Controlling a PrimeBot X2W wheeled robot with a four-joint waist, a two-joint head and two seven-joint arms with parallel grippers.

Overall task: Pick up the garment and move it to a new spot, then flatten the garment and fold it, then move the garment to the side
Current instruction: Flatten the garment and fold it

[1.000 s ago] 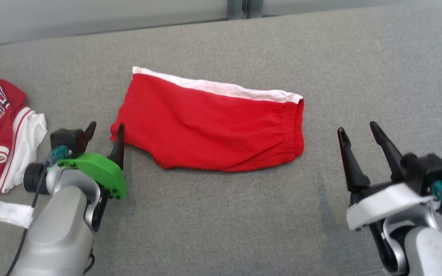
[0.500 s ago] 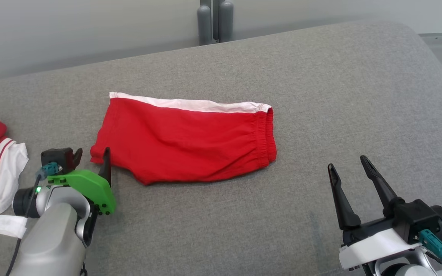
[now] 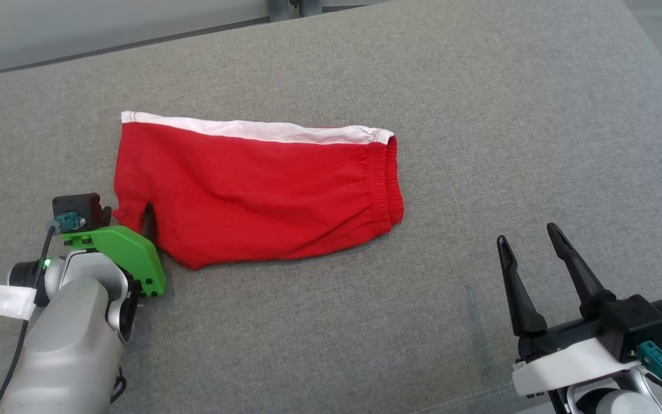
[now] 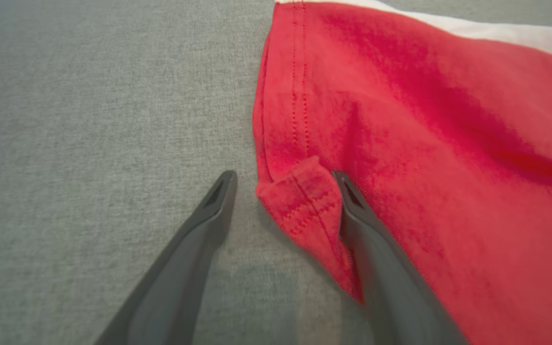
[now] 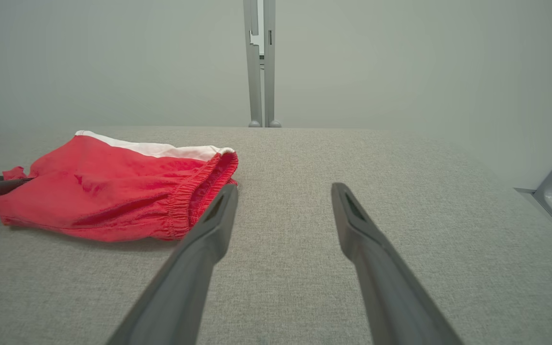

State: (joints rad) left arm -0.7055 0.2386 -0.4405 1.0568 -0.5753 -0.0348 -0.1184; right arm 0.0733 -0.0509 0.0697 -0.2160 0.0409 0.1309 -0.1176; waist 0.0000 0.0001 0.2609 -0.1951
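Since the left pincer (image 4: 283, 177) has crept in, open, to straddle the hem corner (image 4: 300, 201) of the shorts (image 3: 256, 190) lying on the surface (image 3: 509, 115), pickup looks imminent; right pincer (image 3: 526, 234) hangs open, well apart.

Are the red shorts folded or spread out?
Folded in half: the shorts lie flat as one leg shape, with the waistband doubled at one end.
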